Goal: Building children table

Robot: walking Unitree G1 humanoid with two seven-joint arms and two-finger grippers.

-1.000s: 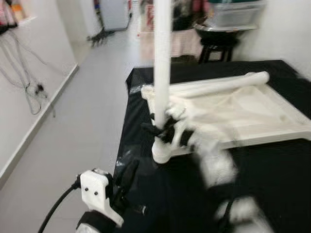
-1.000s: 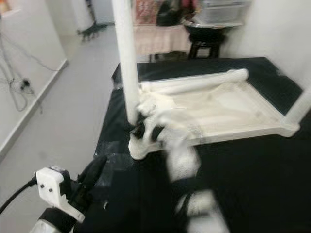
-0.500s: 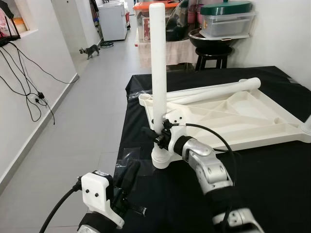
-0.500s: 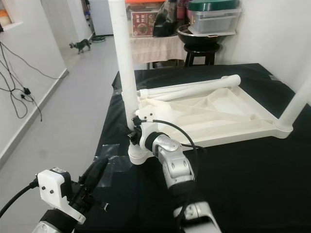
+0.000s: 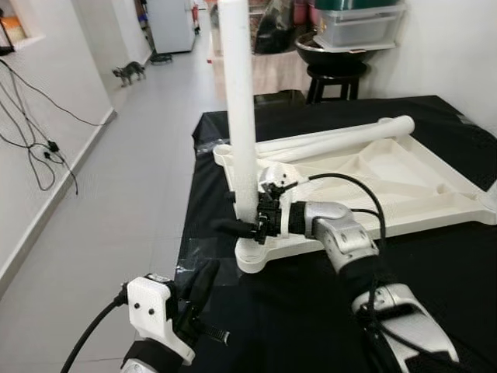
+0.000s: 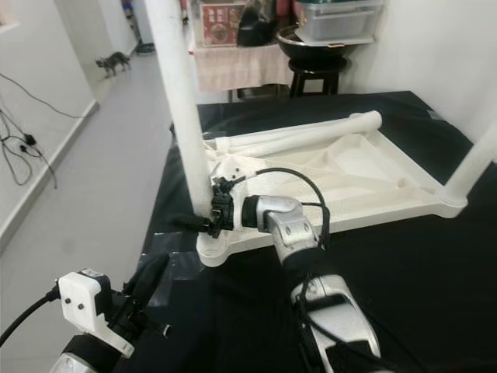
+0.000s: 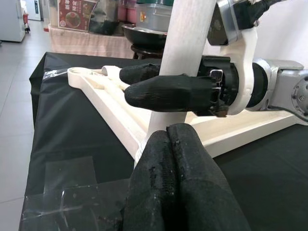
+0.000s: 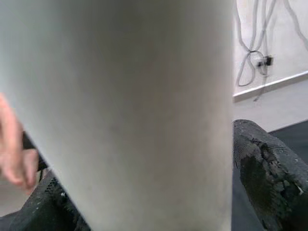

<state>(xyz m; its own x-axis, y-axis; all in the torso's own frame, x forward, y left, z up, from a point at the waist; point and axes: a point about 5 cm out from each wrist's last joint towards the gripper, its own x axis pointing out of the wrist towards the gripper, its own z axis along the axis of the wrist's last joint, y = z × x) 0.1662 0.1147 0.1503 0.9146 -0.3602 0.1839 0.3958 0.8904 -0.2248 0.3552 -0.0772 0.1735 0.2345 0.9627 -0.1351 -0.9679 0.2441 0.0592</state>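
Upside-down white children's tabletop (image 5: 373,183) lying on the black-covered counter (image 5: 435,295), underside ribs up. One white leg (image 5: 239,116) standing upright in the near-left corner socket, its top cut off by the frame edge. Second upright leg (image 6: 474,159) at the near-right corner, also cut off above. Another loose leg (image 5: 342,138) lying flat along the tabletop's far edge.

Right hand (image 5: 242,225) clamped around the base of the upright leg, one black finger on each side; from the right wrist view, mostly blurred white tube, with a finger (image 8: 269,173) pressed beside it and a pinkish blur at the edge, too unclear to identify.

Left hand (image 5: 203,281) low by the counter's near-left corner, apart from the tabletop, fingers (image 7: 178,183) pressed together with nothing between. From its wrist view, the right hand's grip seen clearly from the side.

Beyond, a grey floor (image 5: 132,171), a small grey cat, cables (image 5: 35,148) on the wall.
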